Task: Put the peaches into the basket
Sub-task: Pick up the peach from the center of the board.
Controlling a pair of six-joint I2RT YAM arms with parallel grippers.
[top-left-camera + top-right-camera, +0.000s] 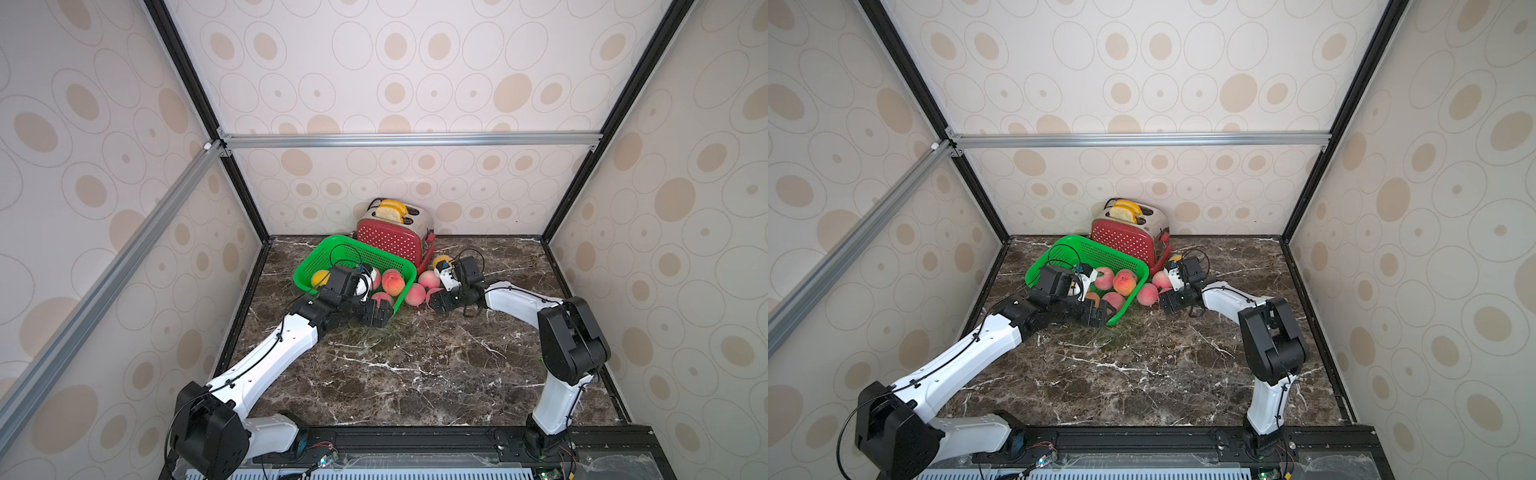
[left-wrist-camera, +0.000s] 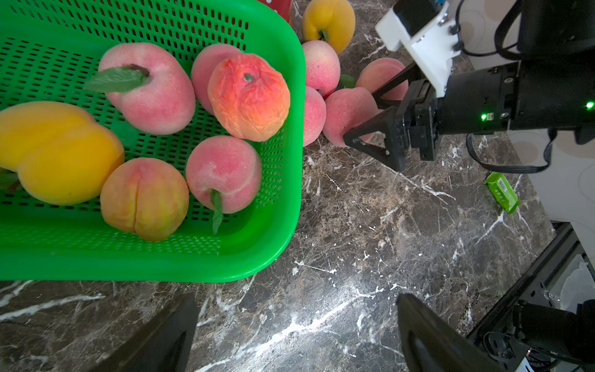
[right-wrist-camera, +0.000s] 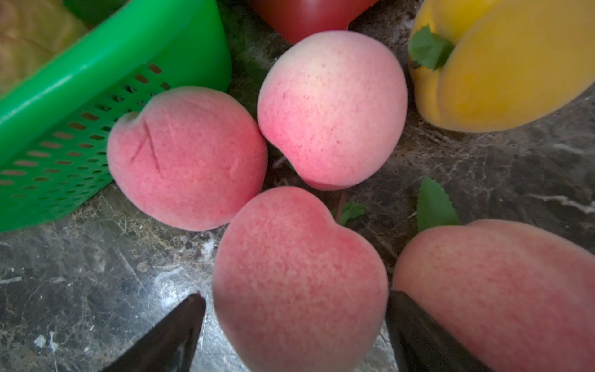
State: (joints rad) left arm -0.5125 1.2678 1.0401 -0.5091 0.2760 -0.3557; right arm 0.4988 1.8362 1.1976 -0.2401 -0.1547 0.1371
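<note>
On the marble bench (image 1: 415, 365), the green basket (image 1: 328, 254) holds several peaches (image 1: 392, 281) in front of a red toaster (image 1: 386, 242); the left claw (image 1: 380, 313) is at its near corner, the right claw (image 1: 434, 300) beside loose pink peaches (image 1: 414, 294)

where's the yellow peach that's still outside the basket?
In both top views the yellow peach sits on the table right of the basket, beside the red toaster, at the far end of the loose pink peaches.

Bright, diffuse light; soft glare on the dark veined marble worktop (image 2: 289, 325); near black fingers (image 3: 170, 335) blurred; top-view edges bowed.
</note>
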